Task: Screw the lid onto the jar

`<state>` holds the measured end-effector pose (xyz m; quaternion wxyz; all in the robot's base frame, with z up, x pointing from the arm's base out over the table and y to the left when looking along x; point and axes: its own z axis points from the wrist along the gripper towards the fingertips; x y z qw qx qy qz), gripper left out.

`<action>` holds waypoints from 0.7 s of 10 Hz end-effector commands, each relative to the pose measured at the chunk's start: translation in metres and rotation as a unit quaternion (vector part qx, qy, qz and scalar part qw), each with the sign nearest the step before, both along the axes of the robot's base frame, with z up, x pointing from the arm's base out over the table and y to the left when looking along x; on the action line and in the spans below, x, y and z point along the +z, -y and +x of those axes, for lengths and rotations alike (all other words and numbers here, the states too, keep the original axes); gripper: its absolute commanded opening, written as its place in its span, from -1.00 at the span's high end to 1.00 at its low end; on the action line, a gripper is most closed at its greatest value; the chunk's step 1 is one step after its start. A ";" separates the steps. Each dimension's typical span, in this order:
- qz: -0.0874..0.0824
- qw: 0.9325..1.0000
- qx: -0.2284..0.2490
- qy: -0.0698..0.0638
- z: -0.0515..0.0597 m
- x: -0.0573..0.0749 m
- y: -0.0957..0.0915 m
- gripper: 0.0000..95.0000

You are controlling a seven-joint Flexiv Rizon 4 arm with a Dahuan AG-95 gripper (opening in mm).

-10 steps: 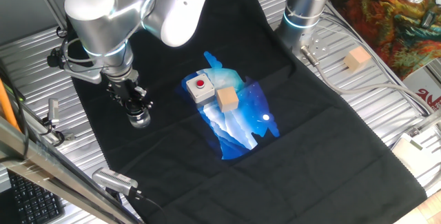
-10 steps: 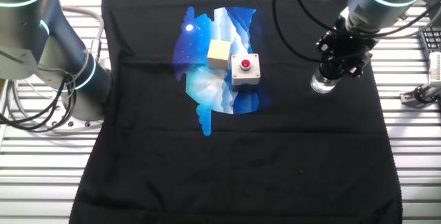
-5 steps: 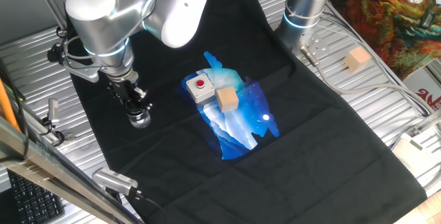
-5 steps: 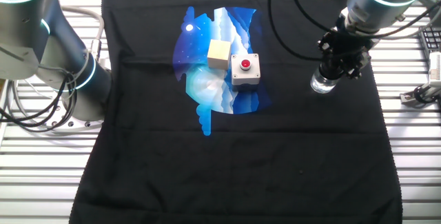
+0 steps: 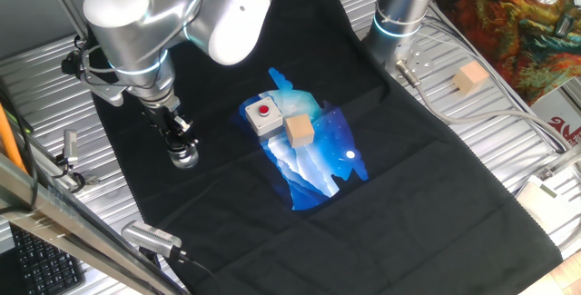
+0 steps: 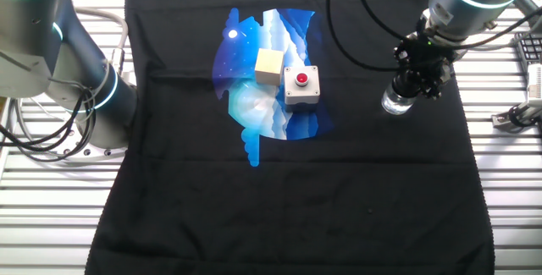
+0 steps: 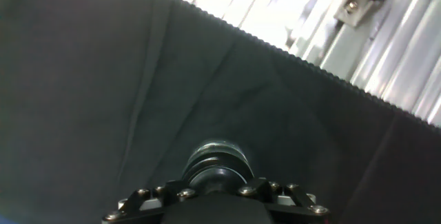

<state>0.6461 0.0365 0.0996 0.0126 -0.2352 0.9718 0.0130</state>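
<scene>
The jar [image 5: 185, 159] is a small clear glass cylinder standing on the black cloth at the left; the other fixed view shows it at the right [image 6: 394, 103]. The black lid [image 7: 216, 163] sits on top of it, seen from above in the hand view. No white piece shows. My gripper [image 5: 180, 142] points straight down over the jar's top, and its fingers are around the lid. It also shows in the other fixed view [image 6: 408, 86]. The fingertips hide most of the lid in both fixed views.
A grey box with a red button [image 5: 263, 114] and a tan wooden cube [image 5: 299, 131] stand on the blue print mid-cloth. A second wooden cube [image 5: 470, 78] lies off the cloth at the back right. The cloth's edge and metal slats [image 7: 386, 38] lie just beyond the jar.
The wrist and hand have turned slightly over the jar. The jar stays in the same spot on the cloth.
</scene>
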 end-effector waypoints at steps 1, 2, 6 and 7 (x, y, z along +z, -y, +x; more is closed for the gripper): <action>0.005 0.999 -0.037 -0.005 -0.001 0.001 0.001 1.00; 0.004 0.999 -0.043 -0.006 -0.001 0.000 0.001 1.00; 0.003 0.998 -0.069 -0.007 0.000 -0.001 0.001 1.00; 0.010 0.997 -0.075 -0.010 0.000 -0.001 0.001 1.00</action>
